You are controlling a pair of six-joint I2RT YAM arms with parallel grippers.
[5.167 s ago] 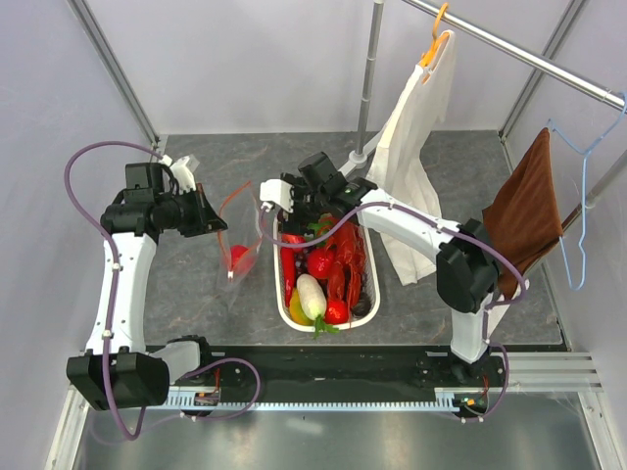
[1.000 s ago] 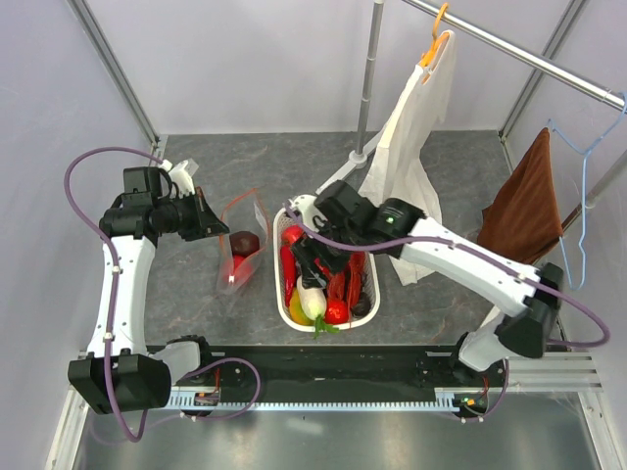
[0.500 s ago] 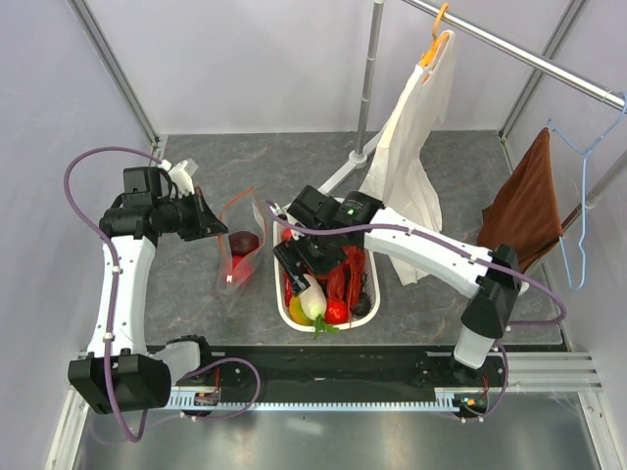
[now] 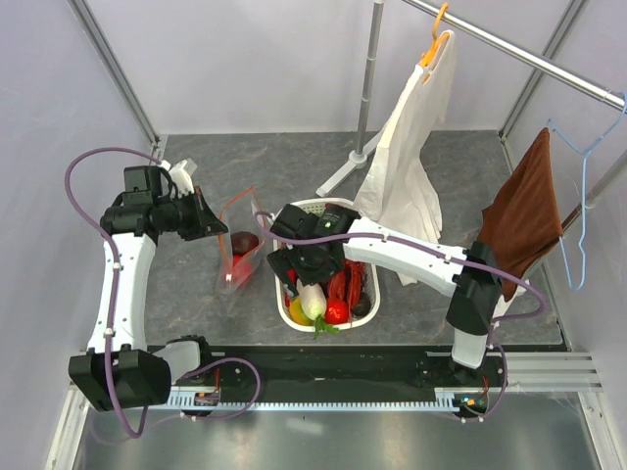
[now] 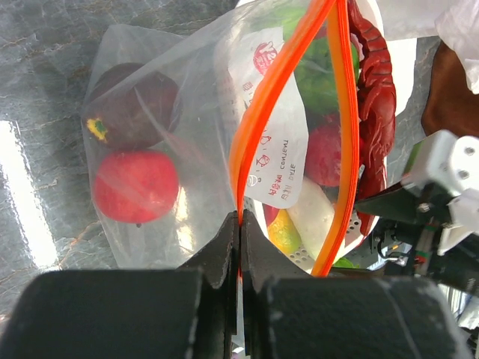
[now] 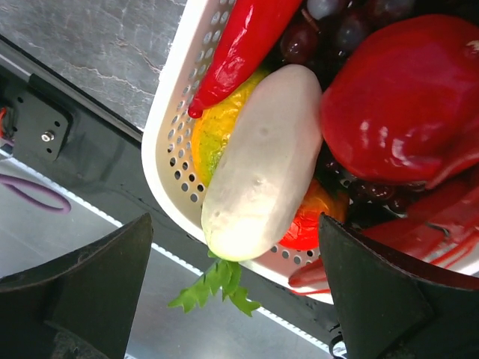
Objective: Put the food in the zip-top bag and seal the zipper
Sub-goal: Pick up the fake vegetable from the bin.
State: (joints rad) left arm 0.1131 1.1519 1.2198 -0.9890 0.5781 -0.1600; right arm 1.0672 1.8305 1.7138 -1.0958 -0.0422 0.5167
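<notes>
The clear zip-top bag [image 4: 238,250] stands left of the white basket [image 4: 343,209], mouth held open. My left gripper [image 4: 214,227] is shut on its orange-red zipper [image 5: 263,112]. Inside the bag lie a red round fruit [image 5: 136,185] and a dark purple bulb [image 5: 133,105]. My right gripper [image 4: 302,275] is open and empty, hovering over the basket's near end, above the white radish [image 6: 258,161]. The basket also holds a red fruit [image 6: 400,93], a red chili [image 6: 238,48], a yellow piece [image 6: 212,146], grapes [image 6: 329,34] and a red lobster [image 4: 351,269].
A metal stand pole [image 4: 368,73] rises behind the basket, with a white cloth [image 4: 407,157] on an orange hanger. A brown cloth [image 4: 524,211] hangs on a blue hanger at right. The black rail [image 4: 323,367] runs along the table's near edge.
The purple bulb is now in the bag beside the red fruit. My right gripper has moved left and toward the near end of the basket, over the radish. The left gripper has held still.
</notes>
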